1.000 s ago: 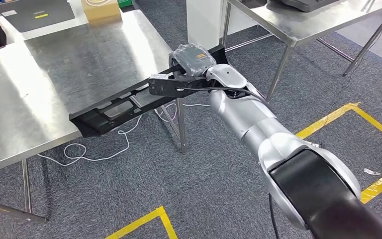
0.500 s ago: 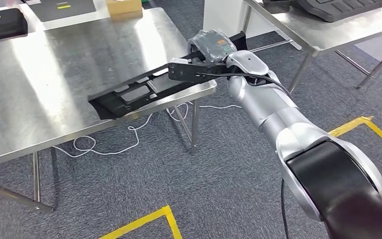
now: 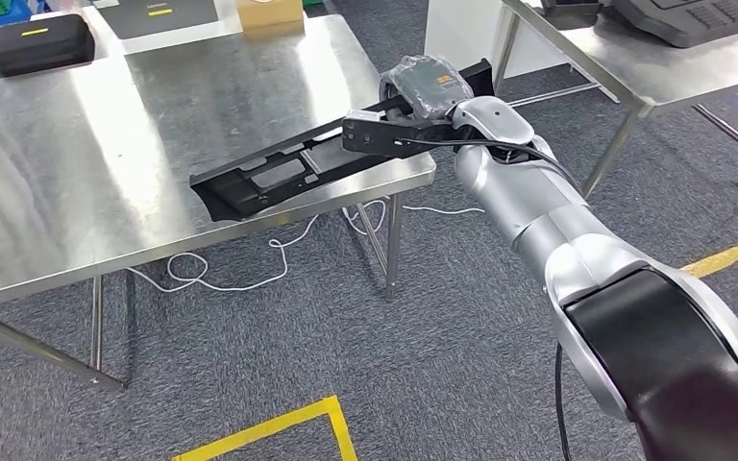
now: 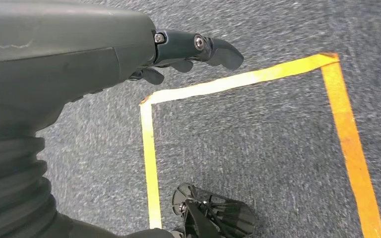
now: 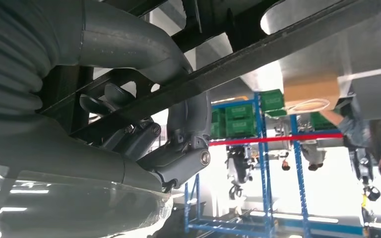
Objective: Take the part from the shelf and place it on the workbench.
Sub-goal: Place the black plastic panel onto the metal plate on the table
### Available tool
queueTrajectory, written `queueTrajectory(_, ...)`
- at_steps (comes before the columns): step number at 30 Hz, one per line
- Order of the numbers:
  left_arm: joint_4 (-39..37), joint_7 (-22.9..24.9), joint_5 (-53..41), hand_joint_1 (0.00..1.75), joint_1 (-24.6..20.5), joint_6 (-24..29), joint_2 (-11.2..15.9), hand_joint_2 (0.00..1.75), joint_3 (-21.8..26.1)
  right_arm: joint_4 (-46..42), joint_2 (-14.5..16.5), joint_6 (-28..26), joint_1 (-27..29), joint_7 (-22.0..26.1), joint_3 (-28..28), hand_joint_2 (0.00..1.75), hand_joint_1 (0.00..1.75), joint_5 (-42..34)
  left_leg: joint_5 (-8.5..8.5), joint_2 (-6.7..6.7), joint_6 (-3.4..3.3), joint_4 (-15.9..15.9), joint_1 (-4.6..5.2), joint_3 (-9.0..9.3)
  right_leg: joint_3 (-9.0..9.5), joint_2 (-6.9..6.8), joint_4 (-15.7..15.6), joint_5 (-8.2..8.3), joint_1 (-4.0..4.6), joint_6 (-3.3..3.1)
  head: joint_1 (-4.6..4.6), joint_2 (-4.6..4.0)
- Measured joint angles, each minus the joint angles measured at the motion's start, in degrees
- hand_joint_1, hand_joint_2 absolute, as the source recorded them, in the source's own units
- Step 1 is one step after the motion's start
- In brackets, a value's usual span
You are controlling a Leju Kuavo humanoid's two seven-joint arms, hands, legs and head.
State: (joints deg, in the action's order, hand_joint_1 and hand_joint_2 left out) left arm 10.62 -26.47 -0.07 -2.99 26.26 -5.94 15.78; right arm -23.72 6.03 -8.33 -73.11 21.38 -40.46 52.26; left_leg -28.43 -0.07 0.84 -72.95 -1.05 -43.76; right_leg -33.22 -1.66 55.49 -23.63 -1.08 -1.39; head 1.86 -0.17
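Observation:
The part (image 3: 288,173) is a long black frame. My right hand (image 3: 423,88), wrapped in clear plastic, grips it at its near end. Its far end reaches over the front corner of the steel workbench (image 3: 106,144); I cannot tell whether it touches the top. In the right wrist view the thumb and fingers of my right hand (image 5: 144,124) close around the black bars of the part (image 5: 278,44). My left hand (image 4: 129,54) hangs over the grey carpet, holding nothing, its dark fingers (image 4: 203,47) loosely stretched out.
A black case (image 3: 38,43), a dark mat (image 3: 168,14) and a cardboard box (image 3: 269,12) sit along the workbench's back. A second steel table (image 3: 653,58) stands at the right. A white cable (image 3: 250,274) and yellow tape (image 3: 269,432) lie on the floor. A person (image 5: 377,144) stands by blue shelving (image 5: 273,148).
The whole view has shifted as the camera moved. The part's far end, already over the tabletop earlier, is now a little further in from the workbench's front edge. My right hand still grips it.

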Motion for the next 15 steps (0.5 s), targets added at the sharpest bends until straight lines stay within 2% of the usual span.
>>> queueTrajectory(1, 0.00, 0.06, 0.00, 0.00, 0.00, 0.01, 0.02, 1.75, 0.00, -0.01, -0.01, 0.00, 0.02, 0.00, 0.00, 1.75, 1.75, 0.02, 1.84, 0.35, -0.10, 2.84, -0.05, 1.29, 0.14, -0.39, 0.00, -0.11, 0.02, 0.06, -0.01, 0.00)
queueTrajectory(3, 0.00, 0.17, 0.00, 0.00, -0.08, 0.03, 0.08, 1.75, 0.00, -0.02, -0.04, 0.00, -0.21, 0.00, 0.00, 1.75, 1.75, 0.03, 5.64, 2.67, -0.73, 11.27, 0.32, 5.58, 0.52, -1.15, 0.02, -0.45, 0.29, 0.38, 0.02, 0.00)
queueTrajectory(4, 0.00, 0.21, 0.00, 0.00, -0.16, 0.05, 0.11, 1.75, 0.00, -0.02, -0.11, 0.00, -0.41, -0.01, 0.00, 1.75, 1.75, 0.02, 6.58, 3.58, -1.16, 14.21, 0.62, 7.07, 0.64, -1.56, 0.04, -0.64, 0.52, 0.61, -0.03, 0.00)
queueTrajectory(5, 0.00, 0.23, -0.01, 0.00, -0.23, 0.07, 0.13, 1.75, 0.00, -0.02, -0.21, 0.00, -0.58, -0.01, 0.00, 1.75, 1.75, 0.02, 6.83, 4.13, -1.55, 15.73, 0.91, 7.79, 0.70, -2.00, 0.05, -0.82, 0.74, 0.86, -0.04, 0.00)
queueTrajectory(7, 0.00, 0.28, -0.02, 0.00, -0.30, 0.10, 0.15, 1.75, 0.00, -0.03, -0.34, 0.00, -0.75, -0.02, -0.01, 1.75, 1.75, 0.04, 6.75, 3.05, -2.24, 16.13, 1.14, 7.78, 0.87, -3.02, -0.04, -1.08, 0.99, 1.37, -0.13, 0.00)
queueTrajectory(8, 0.00, 0.30, -0.02, 0.00, -0.28, 0.12, 0.11, 1.75, 0.00, -0.05, -0.46, 0.00, -0.79, -0.03, -0.01, 1.75, 1.75, 0.05, 6.94, 2.43, -2.59, 16.43, 1.03, 7.95, 0.76, -2.88, 0.22, -1.37, 1.01, 1.60, -0.16, 0.00)
queueTrajectory(9, 0.00, 0.31, -0.03, 0.00, -0.27, 0.16, 0.08, 1.75, -0.01, -0.06, -0.58, 0.00, -0.86, -0.04, 0.00, 1.75, 1.75, 0.07, 7.20, 1.81, -3.01, 16.75, 0.90, 8.14, 0.33, -2.18, 1.25, -2.02, 0.98, 1.67, -0.22, 0.00)
queueTrajectory(10, 0.00, 0.33, -0.05, 0.00, -0.32, 0.21, 0.04, 1.75, -0.01, -0.07, -0.78, 0.00, -0.93, -0.04, 0.01, 1.75, 1.75, 0.07, 7.45, 1.20, -3.41, 17.07, 0.75, 8.34, -0.72, -1.12, 3.56, -3.16, 0.91, 1.57, -0.28, 0.00)
queueTrajectory(11, 0.00, 0.34, -0.08, 0.00, -0.39, 0.26, 0.00, 1.75, -0.02, -0.05, -1.06, 0.01, -0.90, -0.04, 0.00, 1.75, 1.75, 0.08, 7.58, 0.57, -3.68, 17.21, 0.63, 8.42, -2.50, 0.11, 7.17, -4.74, 0.73, 1.35, -0.36, 0.00)
queueTrajectory(13, 0.00, 0.41, -0.14, 0.00, -0.56, 0.33, -0.03, 1.75, -0.02, 0.04, -1.51, 0.01, -0.52, -0.02, -0.02, 1.75, 1.75, 0.09, 7.62, -0.95, -3.92, 17.22, 0.61, 8.34, -6.69, 1.23, 15.58, -7.77, 0.48, 1.13, -0.54, 0.00)
queueTrajectory(14, 0.00, 0.46, -0.16, 0.00, -0.57, 0.36, -0.07, 1.75, -0.02, 0.09, -1.67, 0.01, -0.25, -0.03, -0.06, 1.75, 1.75, 0.10, 7.63, -1.79, -3.93, 17.20, 0.60, 8.32, -8.10, 1.38, 17.99, -8.34, 0.39, 1.38, -0.60, 0.00)
queueTrajectory(15, 0.00, 0.54, -0.18, 0.00, -0.56, 0.40, -0.11, 1.75, -0.02, 0.12, -1.76, 0.01, -0.05, -0.03, -0.10, 1.75, 1.75, 0.10, 7.64, -2.59, -3.91, 17.17, 0.60, 8.32, -8.55, 1.46, 18.35, -8.05, 0.30, 1.80, -0.69, 0.00)
